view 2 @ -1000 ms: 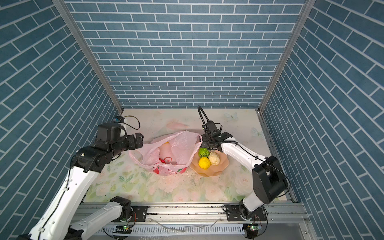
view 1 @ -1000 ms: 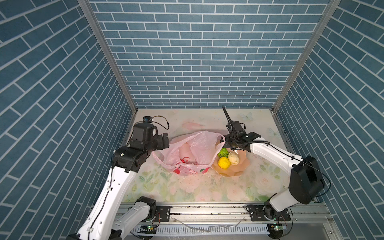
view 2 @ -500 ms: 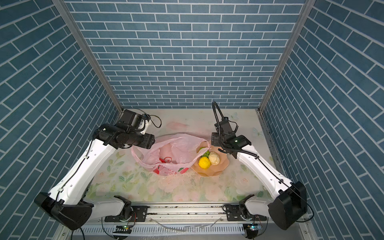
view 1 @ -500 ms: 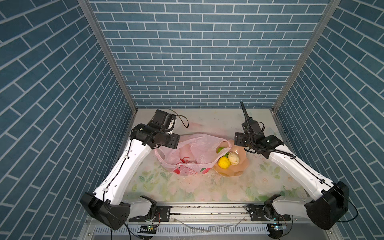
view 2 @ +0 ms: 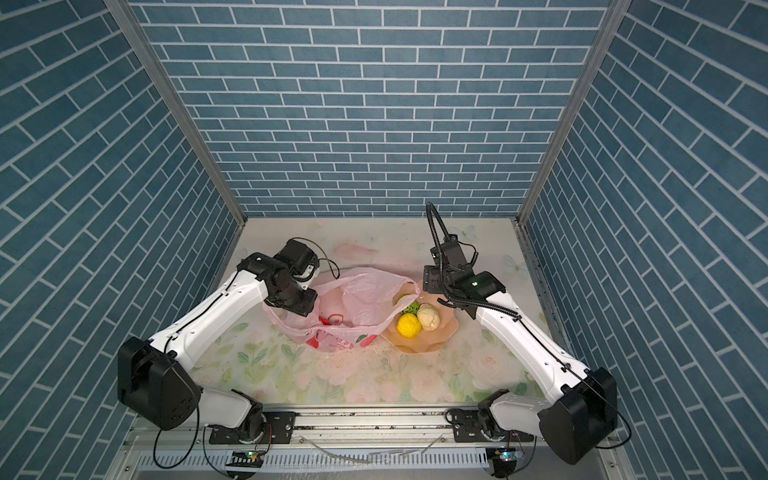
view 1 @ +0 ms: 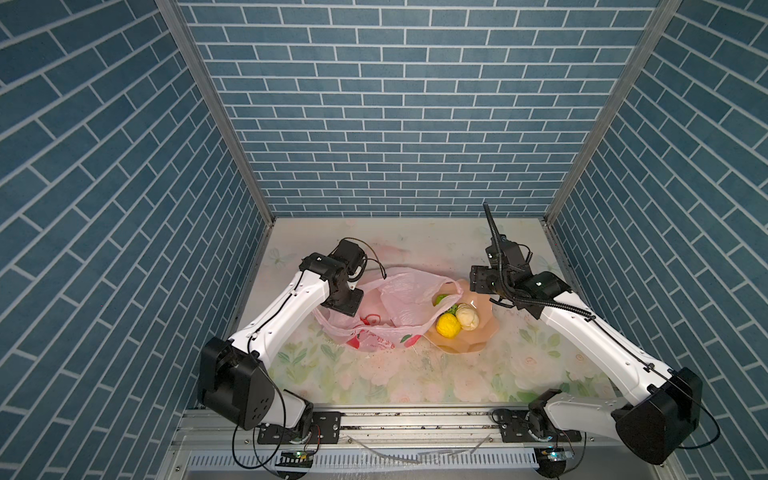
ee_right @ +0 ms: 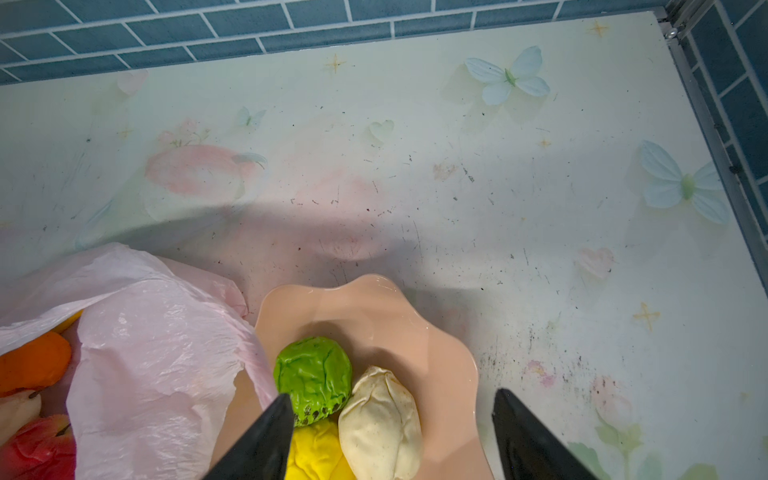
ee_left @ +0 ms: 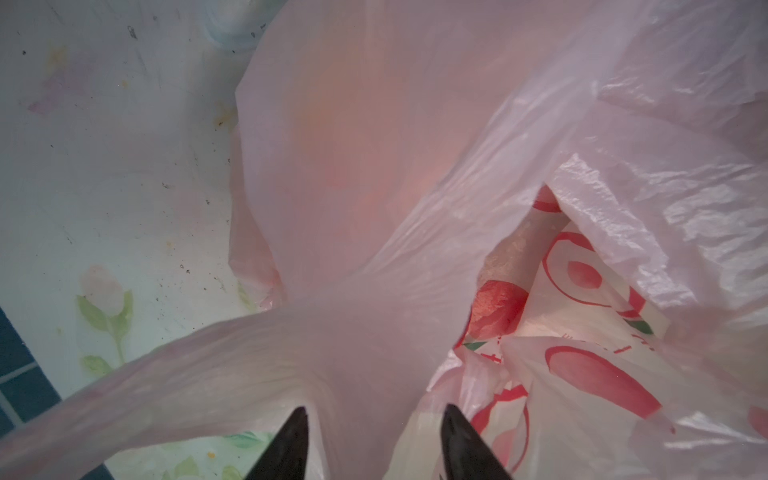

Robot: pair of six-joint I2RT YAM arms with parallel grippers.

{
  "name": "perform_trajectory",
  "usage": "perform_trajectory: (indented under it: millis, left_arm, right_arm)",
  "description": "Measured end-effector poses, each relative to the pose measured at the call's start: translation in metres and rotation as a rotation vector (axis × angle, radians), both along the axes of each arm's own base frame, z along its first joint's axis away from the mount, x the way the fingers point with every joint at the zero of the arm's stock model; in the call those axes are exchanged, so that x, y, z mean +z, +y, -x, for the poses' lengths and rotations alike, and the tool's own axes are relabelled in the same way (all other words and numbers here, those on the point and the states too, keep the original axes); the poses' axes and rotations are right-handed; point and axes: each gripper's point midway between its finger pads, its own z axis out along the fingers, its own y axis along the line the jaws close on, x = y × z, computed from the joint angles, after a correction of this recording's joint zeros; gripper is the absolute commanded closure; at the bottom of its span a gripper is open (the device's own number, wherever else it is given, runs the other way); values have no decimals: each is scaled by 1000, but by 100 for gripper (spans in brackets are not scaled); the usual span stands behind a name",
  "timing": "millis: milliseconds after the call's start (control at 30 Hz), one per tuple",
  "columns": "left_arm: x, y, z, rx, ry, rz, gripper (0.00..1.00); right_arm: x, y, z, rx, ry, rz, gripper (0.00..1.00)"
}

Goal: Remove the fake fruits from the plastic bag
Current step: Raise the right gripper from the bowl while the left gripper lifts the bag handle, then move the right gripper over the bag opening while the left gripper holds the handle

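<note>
Blue brick-pattern walls on three sides, pale floral tabletop below.

In both top views: plastic bag slumped near the middle of the tabletop, somewhat toward the left edge, mouth gaping upward. Peach scalloped bowl right beside it on the right-edge side, touching it, one bag handle draped over the bowl's rim. In the bowl, out of the bag: yellow fruit, cream fruit pressed against it, green fruit partly under the handle. Left arm bent down over the bag's left end, right arm reaching to the bowl's far rim. Fingertips of both hidden here.

Left wrist view: left hand with fingers apart, pink bag film showing in the gap, nothing clamped; touching or not, cannot tell. Beyond, through the bag's mouth, red print on the film inside, something pale and rough behind it, kind unclear.

Right wrist view: right hand spread wide and empty above the bowl, green, cream and yellow fruits clustered below. Beside the bowl, inside the bag: orange fruit, red fruit, pale stemmed fruit between them.
</note>
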Motion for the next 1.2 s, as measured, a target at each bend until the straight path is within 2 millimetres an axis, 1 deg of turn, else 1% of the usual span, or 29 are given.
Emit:
perform_trajectory:
  millis: [67, 167, 233, 333, 400, 500, 567, 667, 700, 767, 867, 967, 1033, 1100, 1200]
  left_arm:
    - [-3, 2, -4, 24, -17, -7, 70]
    - [-7, 7, -11, 61, -54, -31, 80]
    - [-10, 12, -15, 91, -78, -52, 84]
    - [-6, 20, -20, 151, -137, -69, 85]
    - [2, 25, -22, 194, -189, -67, 85]
    - [21, 32, -25, 259, -276, -50, 85]
    - [36, 38, -25, 303, -339, -33, 85]
    - [49, 45, -23, 350, -394, -21, 85]
    - [52, 47, -22, 364, -405, -19, 85]
    - [57, 53, -22, 392, -425, -12, 85]
    - [63, 66, -20, 448, -445, 2, 85]
    - [68, 84, -18, 516, -461, 22, 85]
    - [72, 91, -17, 543, -470, 39, 85]
    - [73, 91, -17, 549, -470, 62, 85]
    - [70, 82, -17, 526, -447, 105, 85]
  right_arm:
    - [0, 3, 0, 10, 1, -12, 25]
    - [2, 10, 0, 46, -1, -34, 28]
    - [4, 18, 1, 79, -5, -53, 30]
    - [6, 36, 4, 143, -2, -73, 32]
    - [7, 54, 7, 197, 4, -76, 32]
    - [11, 93, 9, 291, 12, -89, 34]
    - [17, 125, 10, 357, 13, -109, 36]
    - [26, 172, 12, 448, 12, -143, 40]
    - [29, 185, 12, 471, 9, -153, 41]
    - [36, 218, 13, 531, 7, -182, 43]
    - [39, 257, 19, 605, 15, -215, 45]
    - [36, 283, 26, 663, 37, -238, 46]
    - [32, 295, 33, 697, 58, -248, 46]
    - [28, 305, 40, 732, 84, -263, 47]
    - [19, 318, 54, 788, 134, -282, 49]
